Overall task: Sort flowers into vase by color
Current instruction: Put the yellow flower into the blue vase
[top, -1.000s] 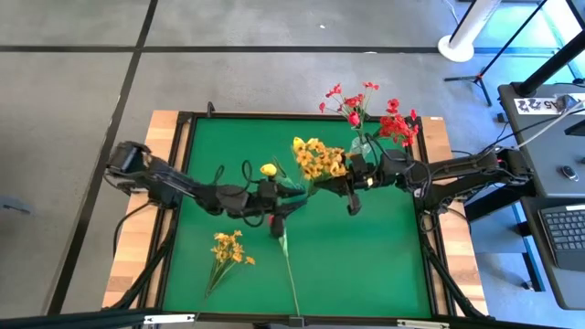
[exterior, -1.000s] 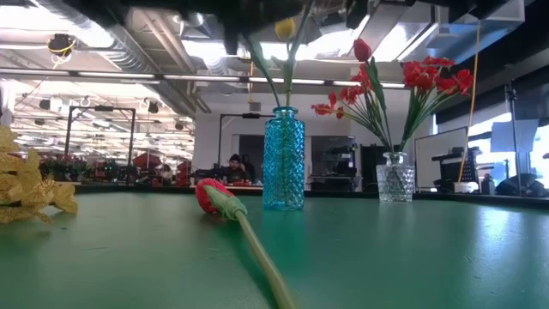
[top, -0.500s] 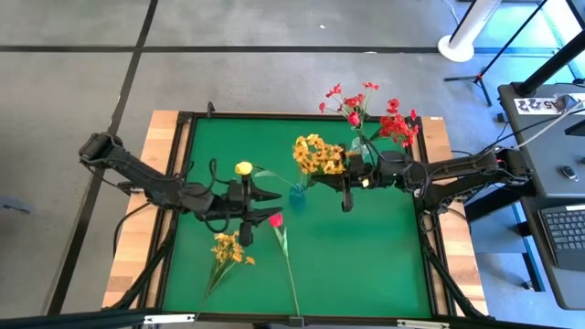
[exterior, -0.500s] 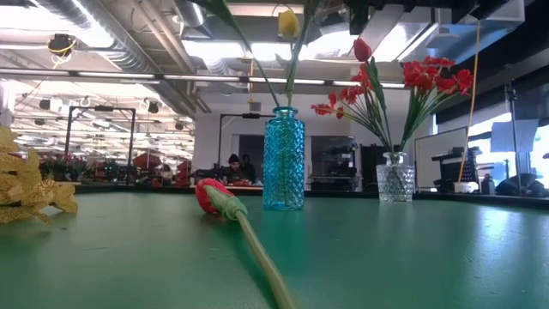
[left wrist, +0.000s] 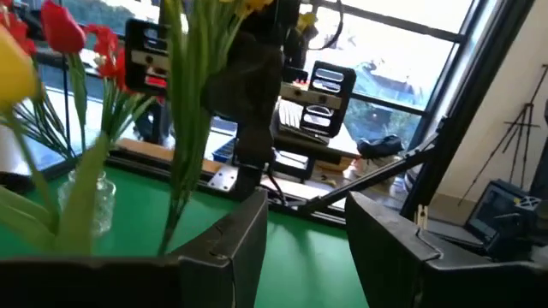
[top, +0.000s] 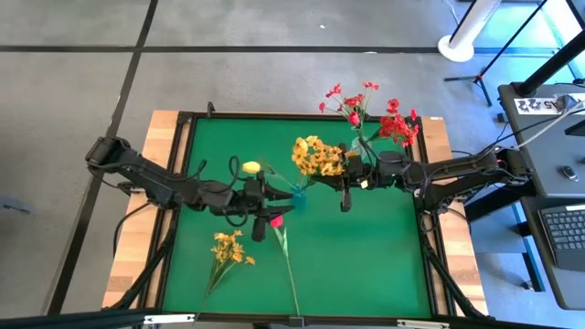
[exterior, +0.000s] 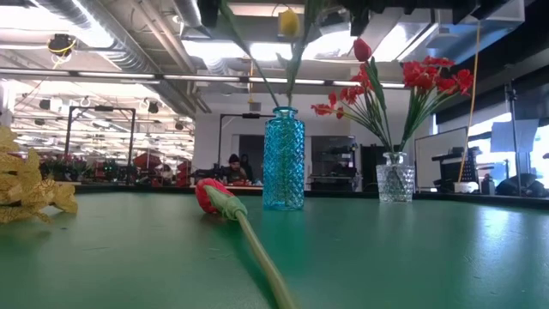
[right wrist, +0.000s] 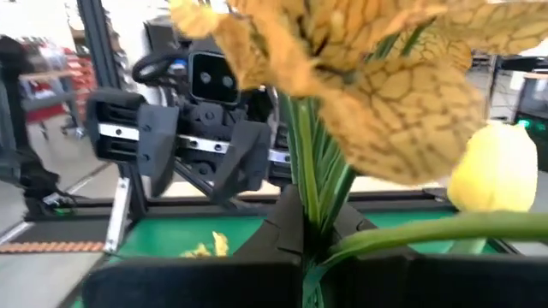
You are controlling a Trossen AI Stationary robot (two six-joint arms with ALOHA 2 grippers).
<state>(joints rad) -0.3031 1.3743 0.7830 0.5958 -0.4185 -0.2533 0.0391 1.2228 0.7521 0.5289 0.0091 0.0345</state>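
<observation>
Green table mat [top: 366, 256] — laptop [top: 565, 233] beside it.

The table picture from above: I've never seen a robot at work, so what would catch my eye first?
Two dark arms meet over a green table at a blue vase holding a yellow tulip. The right gripper grips a yellow-orange bunch above it; the left gripper is open alongside. Red flowers fill a clear vase at the back, and a red tulip lies on the mat.
</observation>
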